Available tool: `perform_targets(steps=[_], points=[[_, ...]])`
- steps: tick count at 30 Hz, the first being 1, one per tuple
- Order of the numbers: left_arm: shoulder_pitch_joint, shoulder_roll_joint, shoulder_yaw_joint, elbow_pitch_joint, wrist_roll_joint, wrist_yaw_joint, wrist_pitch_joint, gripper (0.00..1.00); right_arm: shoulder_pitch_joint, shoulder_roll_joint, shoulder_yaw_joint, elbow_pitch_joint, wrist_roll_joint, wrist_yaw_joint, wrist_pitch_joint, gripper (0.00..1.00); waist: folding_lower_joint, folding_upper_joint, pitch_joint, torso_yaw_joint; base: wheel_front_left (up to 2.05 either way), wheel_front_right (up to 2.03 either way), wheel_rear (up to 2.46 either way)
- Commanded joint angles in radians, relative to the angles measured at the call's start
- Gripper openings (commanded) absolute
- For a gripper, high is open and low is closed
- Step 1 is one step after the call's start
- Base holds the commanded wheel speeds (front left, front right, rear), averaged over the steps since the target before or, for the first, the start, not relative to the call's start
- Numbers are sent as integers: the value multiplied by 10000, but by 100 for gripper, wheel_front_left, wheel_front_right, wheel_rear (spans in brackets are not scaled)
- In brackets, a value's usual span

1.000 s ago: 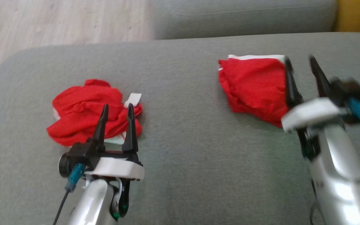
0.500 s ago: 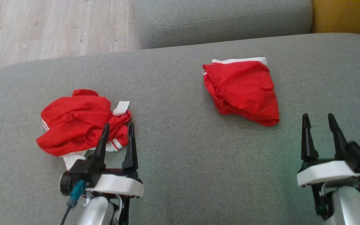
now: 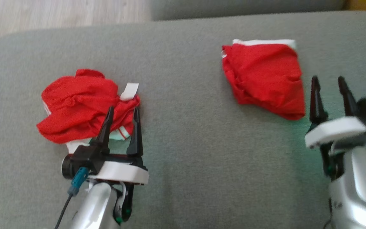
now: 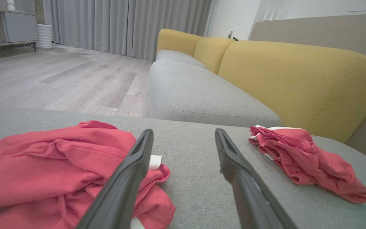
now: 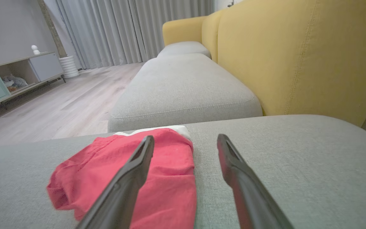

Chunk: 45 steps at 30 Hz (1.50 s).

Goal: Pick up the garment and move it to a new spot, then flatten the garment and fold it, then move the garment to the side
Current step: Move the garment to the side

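Both lay on the seat cushion point(image 3: 183, 133), well apart: left garment point(image 3: 78, 105) at the left gripper point(image 3: 123, 109) fingertips; right garment point(image 3: 265, 76) just left of the right gripper point(image 3: 328, 78). Behind sat a second cushion point(image 3: 233, 8); floor point(image 3: 59, 16) beyond, left.

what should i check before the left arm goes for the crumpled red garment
1. Left gripper open and empty: ok, jaws apart.
2. Right gripper open and empty: ok, beside the folded garment.
3. Crumpled garment lies at the left gripper's fingertips: ok.
4. Bare cushion between the two garments for spreading: ok.
5. Crumpled garment flat: not ok, bunched up.
6. Left gripper touching the cloth: cannot tell.
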Motion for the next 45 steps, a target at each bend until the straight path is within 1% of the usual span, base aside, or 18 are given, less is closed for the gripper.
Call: perform_targets(steps=[1, 3, 6, 7, 8, 13, 16, 19, 20, 21, 27, 30, 33, 35, 38, 41, 45], points=[[-407, 66, 193, -265, 65, -32, -51, 100, -648, -31, 3, 105, 32, -7, 257, 100, -2, 0, 433, 320, 0, 0, 0], [-531, 66, 135, -249, 49, -44, -51, 100, -1161, -30, -342, 752, 26, -7, 676, 100, -2, 0, 632, 465, 0, 0, 0], [-669, 66, 39, -200, 23, -55, -51, 100, -1869, -30, -708, 1737, 52, -7, 1002, 100, -2, 0, 847, 669, 0, 0, 0], [-669, 66, 39, -200, 23, -55, -51, 100, -1869, -30, -708, 1737, 52, -7, 1002, 100, -2, 0, 847, 669, 0, 0, 0], [-711, 66, 14, -188, 12, -54, -51, 100, -2082, -30, -776, 2076, 70, -7, 1089, 100, -2, 0, 899, 731, 0, 0, 0], [-841, 66, -59, -158, -13, -47, -51, 100, -2916, -30, -1323, 3653, -440, -7, 1615, 100, -2, 0, 1094, 956, 0, 0, 0], [-872, 66, -95, -146, -20, -51, -51, 100, -3232, -49, -1444, 4472, -679, -7, 1870, 100, -2, 0, 1132, 1050, 0, 0, 0], [-881, 66, -101, -121, -24, -47, -51, 100, -3408, -118, -1320, 5116, -954, -7, 1939, 100, -2, 0, 1104, 1097, 0, 0, 0], [-877, 66, -94, -108, -26, -43, -51, 100, -3453, -144, -1240, 5275, -1022, -7, 1886, 33, -2, 0, 1078, 1097, 0, 0, 0], [-870, 66, -84, -89, -25, -39, -51, 100, -3491, -188, -1160, 5389, -1096, -7, 1761, 0, -2, 0, 1042, 1088, 0, 0, 0], [-765, 66, 24, -3, 14, -7, -51, 100, -3630, -631, -434, 5724, -1686, -7, 880, 0, -2, 0, 660, 844, 0, 0, 0], [-674, 66, 88, 20, 20, -6, -51, 100, -3632, -1009, 75, 5800, -1825, -7, 619, 0, -2, 0, 409, 672, 0, 0, 0], [-569, 66, 165, 10, 32, -4, -51, 100, -3563, -1511, 823, 5782, -1817, -7, 522, 0, -2, 0, 223, 502, 0, 0, 0], [-526, 66, 206, -8, 41, -4, -51, 100, -3470, -1990, 1427, 5725, -1723, -7, 504, 0, -2, 0, 161, 414, 0, 0, 0], [-502, 66, 257, -38, 58, -10, -51, 100, -3272, -2932, 2184, 5655, -1375, -7, 588, 0, -2, 0, 154, 334, 0, 0, 0], [-534, 66, 291, -106, 76, -35, -51, 100, -3091, -3866, 2514, 5581, -596, -7, 883, 0, -2, 0, 282, 324, 0, 0, 0], [-630, 66, 325, -194, 121, -79, -51, 100, -2860, -5328, 3083, 5391, -241, -7, 1092, 0, -2, 0, 560, 403, 0, 0, 0]])
